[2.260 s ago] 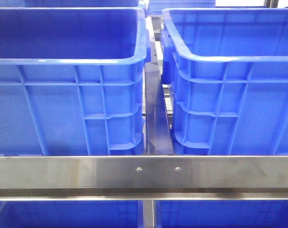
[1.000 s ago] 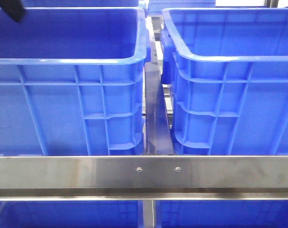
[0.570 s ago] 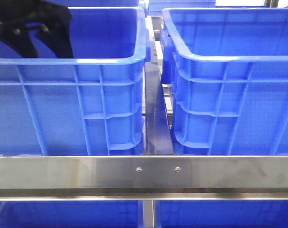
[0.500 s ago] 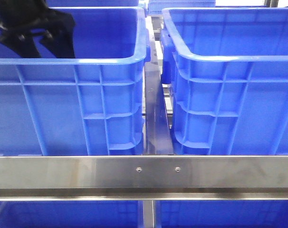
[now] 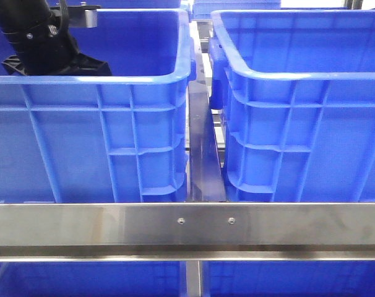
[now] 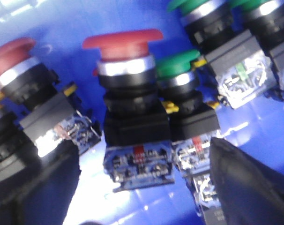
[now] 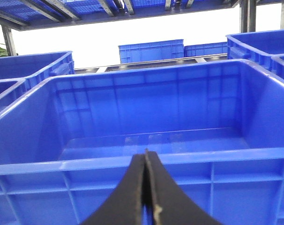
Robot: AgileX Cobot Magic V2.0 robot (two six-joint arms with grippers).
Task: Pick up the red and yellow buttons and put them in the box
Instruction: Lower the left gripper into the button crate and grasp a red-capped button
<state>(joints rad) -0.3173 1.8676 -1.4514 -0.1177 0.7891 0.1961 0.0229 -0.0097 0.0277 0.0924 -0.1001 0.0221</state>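
Observation:
Several push buttons lie in the left blue crate point(image 5: 113, 80). A red mushroom-head button point(image 6: 125, 44) on a black and blue contact block lies between the fingers point(image 6: 43, 187) of my left gripper point(image 6: 144, 187), which is open and not touching it. Another red button point(image 6: 13, 51) lies beside it. A yellow-headed button shows at the left edge of the left wrist view. In the front view the left arm point(image 5: 42, 46) reaches down into this crate. My right gripper point(image 7: 145, 157) is shut on nothing, outside the near wall of an empty blue box point(image 7: 146, 161).
Green-headed buttons point(image 6: 177, 65) point(image 6: 198, 5) lie close against the red one. A second blue crate point(image 5: 299, 124) stands to the right of the left crate, with a narrow gap between them. A steel rail point(image 5: 187, 226) crosses in front. More blue crates stand behind.
The left arm came into the front view from the top left and dropped down inside the left crate. The crates have not moved.

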